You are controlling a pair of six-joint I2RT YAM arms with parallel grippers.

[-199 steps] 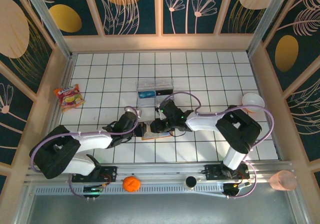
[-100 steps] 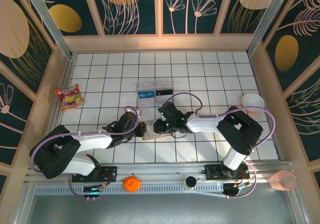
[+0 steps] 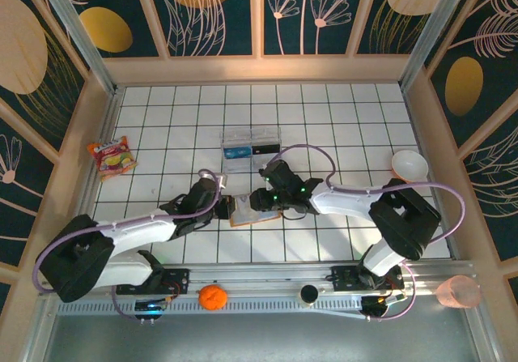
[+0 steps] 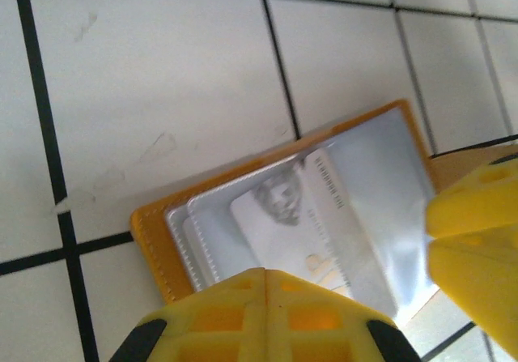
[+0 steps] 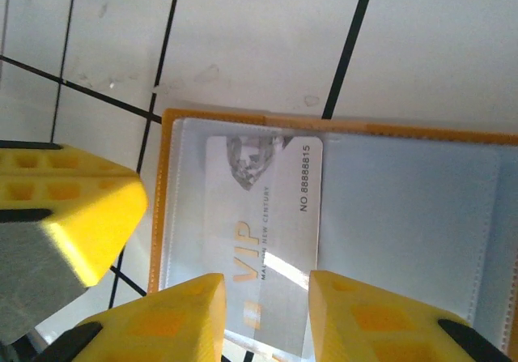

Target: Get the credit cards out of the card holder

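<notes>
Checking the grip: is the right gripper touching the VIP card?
Cannot tell. Right wrist view: the right gripper straddles the VIP card, edges overlapping, with no plain contact or gap.

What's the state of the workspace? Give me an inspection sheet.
Surface: white tiled table, no spill seen.
Job's things: holder lies open on the table; one card sits in a clear sleeve, not yet out; whether there are more cards cannot be told.
Clutter: clear box behind the holder; snack packet at the left; bowl at the right; orange and pink cup by the near rail.
Grippers: left gripper shut, at the holder's edge; right gripper open, jaws astride the card's end.
Cables: lilac cables loop along both arms.
Surroundings: dark floral panels in a wooden frame.
</notes>
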